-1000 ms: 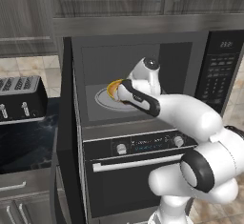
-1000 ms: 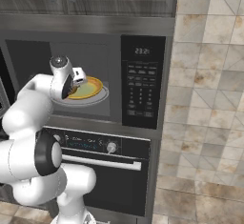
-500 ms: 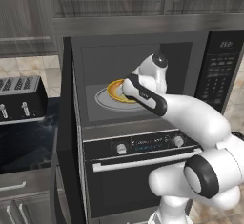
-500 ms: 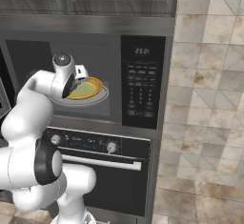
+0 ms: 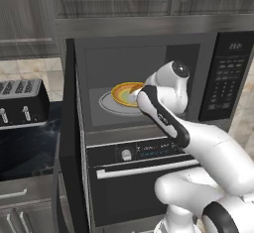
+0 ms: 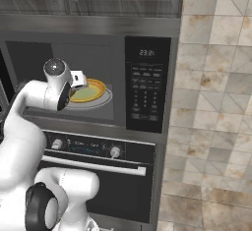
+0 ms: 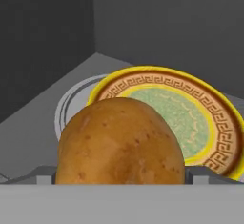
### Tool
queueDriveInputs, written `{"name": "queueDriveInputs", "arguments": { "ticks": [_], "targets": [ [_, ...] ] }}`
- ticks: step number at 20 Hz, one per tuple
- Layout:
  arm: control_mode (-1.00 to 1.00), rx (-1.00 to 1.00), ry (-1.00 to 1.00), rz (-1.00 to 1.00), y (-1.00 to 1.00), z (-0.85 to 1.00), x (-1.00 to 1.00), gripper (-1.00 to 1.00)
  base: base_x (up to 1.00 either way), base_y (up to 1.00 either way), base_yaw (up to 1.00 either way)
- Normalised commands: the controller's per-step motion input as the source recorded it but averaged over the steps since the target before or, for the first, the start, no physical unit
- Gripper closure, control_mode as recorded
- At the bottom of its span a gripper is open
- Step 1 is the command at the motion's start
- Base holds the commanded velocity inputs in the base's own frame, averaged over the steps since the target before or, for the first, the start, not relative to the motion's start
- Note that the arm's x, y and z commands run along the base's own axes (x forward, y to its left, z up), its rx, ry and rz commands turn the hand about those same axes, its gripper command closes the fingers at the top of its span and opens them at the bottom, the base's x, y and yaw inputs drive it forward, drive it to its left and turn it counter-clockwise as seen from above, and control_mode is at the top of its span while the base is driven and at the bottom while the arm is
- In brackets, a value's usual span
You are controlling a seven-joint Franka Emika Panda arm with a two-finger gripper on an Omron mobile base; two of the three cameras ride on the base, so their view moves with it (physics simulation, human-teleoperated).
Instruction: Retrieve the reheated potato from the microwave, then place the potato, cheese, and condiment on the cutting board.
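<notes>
The potato (image 7: 121,142), golden-brown and oval, sits between my gripper's (image 7: 122,176) two finger tips, lifted clear of the yellow patterned plate (image 7: 190,113) behind it. My gripper is shut on the potato. The black microwave (image 5: 233,73) stands open, with the plate (image 5: 124,92) on its glass turntable. In the left base view my gripper (image 5: 138,96) is at the cavity's front, right of the plate. The right base view shows the gripper (image 6: 80,80) just in front of the plate (image 6: 96,91), left of the keypad panel (image 6: 146,90). Cheese, condiment and cutting board are out of view.
The microwave door (image 5: 69,128) hangs open at the left as a dark edge. Below is the oven (image 5: 149,170) with knobs and a bar handle. A toaster (image 5: 22,100) sits on the left counter. A tiled wall (image 6: 216,102) runs along the right.
My hand has drawn back and to the right, off the plate, with the potato in it. The plate now lies uncovered.
</notes>
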Motion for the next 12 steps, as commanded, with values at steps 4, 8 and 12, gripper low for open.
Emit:
{"name": "queueDriveInputs", "arguments": {
  "ticks": [4, 8, 12],
  "targets": [
    [-1.00, 0.03, -0.08, -0.13, 0.00, 0.18, -0.52, 1.00, 0.00, 0.00, 0.00],
    [-1.00, 0.08, 0.01, -0.18, -0.10, 0.32, -0.50, 1.00, 0.00, 0.00, 0.00],
    [-1.00, 0.08, 0.11, -0.15, -0.20, 0.37, -0.54, 1.00, 0.00, 0.00, 0.00]
  ]
}}
